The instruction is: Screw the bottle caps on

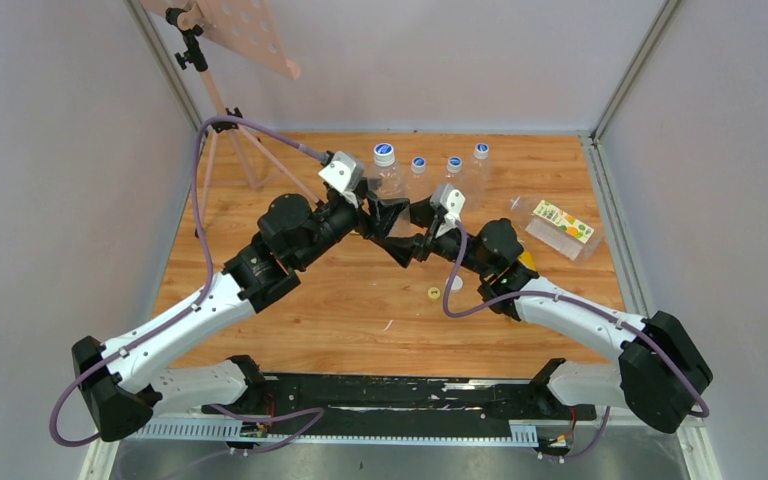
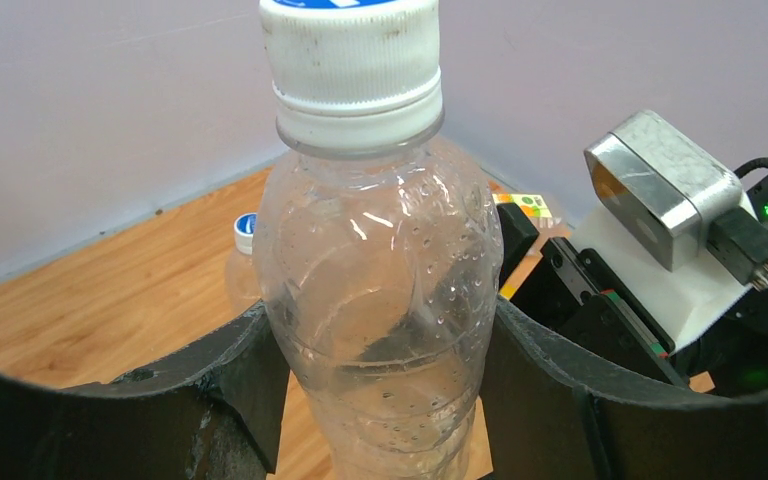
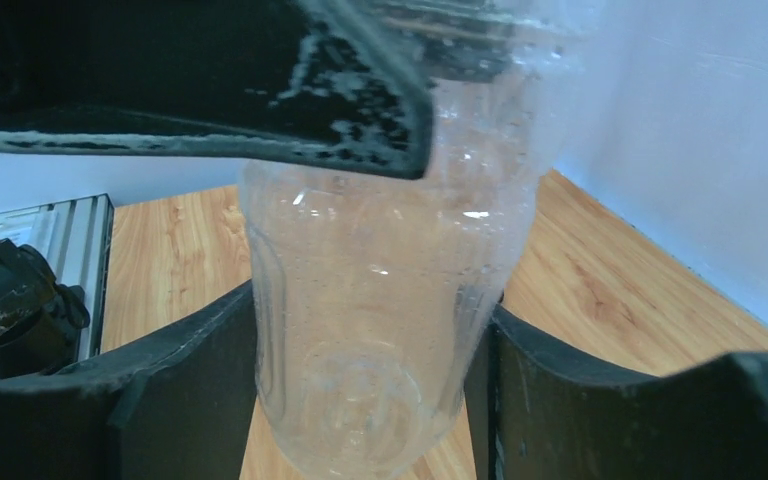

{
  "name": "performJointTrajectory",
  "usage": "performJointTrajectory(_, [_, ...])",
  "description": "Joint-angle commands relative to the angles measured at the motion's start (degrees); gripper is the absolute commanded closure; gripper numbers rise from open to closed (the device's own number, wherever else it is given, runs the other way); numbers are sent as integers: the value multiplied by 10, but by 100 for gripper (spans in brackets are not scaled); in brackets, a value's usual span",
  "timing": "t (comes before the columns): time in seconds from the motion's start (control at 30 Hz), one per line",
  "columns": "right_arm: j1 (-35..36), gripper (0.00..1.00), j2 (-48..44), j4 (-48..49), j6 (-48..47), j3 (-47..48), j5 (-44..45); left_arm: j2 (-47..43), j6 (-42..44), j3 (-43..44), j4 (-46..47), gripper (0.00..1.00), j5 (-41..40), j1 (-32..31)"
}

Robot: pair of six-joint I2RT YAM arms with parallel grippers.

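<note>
The clear bottle [image 2: 380, 290] is thin, see-through plastic with a softly ribbed, rounded shoulder. Fine droplets or specks dot its wall and bright glints lie across it. On its neck sits a white cap [image 2: 352, 75] with a blue top, finely ridged sides and a few brownish scuffs, and a collar ring lies just under it. Whether the cap is screwed fully home cannot be told. The left gripper [image 2: 380, 345] is open only as wide as the bottle's body, and both matte black fingers [image 2: 215, 390] press their curved inner faces against opposite sides below the shoulder. The right gripper [image 3: 370, 335] has the same bottle clasped lower down, its jaws likewise spread to the bottle's width. One of the left arm's black fingers, flecked with pale scratches, crosses above it in that wrist view. From above, the two grippers meet over the middle of the wood-grain table [image 1: 360, 320] and hide most of the bottle between them. A small yellow cap [image 1: 433, 293] lies flat on the boards nearer the arm bases. Well to the right, a clear bottle with an orange-green label [image 1: 563, 222] lies on its side.
</note>
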Motion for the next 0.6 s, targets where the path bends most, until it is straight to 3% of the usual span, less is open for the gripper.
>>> performJointTrajectory(0.0, [4, 43, 3, 42, -4, 18, 29, -13, -20, 17, 13, 49, 8, -2])
performJointTrajectory(0.07, [5, 54, 3, 41, -6, 14, 33, -16, -21, 23, 3, 39, 4, -2])
performJointTrajectory(0.23, [5, 70, 7, 46, -16, 2, 37, -21, -23, 65, -46, 17, -16, -2])
performJointTrajectory(0.37, [7, 72, 15, 50, -35, -4, 37, -19, -29, 116, -95, 11, -39, -2])
performJointTrajectory(0.57, [14, 73, 27, 52, -53, -4, 46, -2, -39, 181, -146, 12, -66, -1])
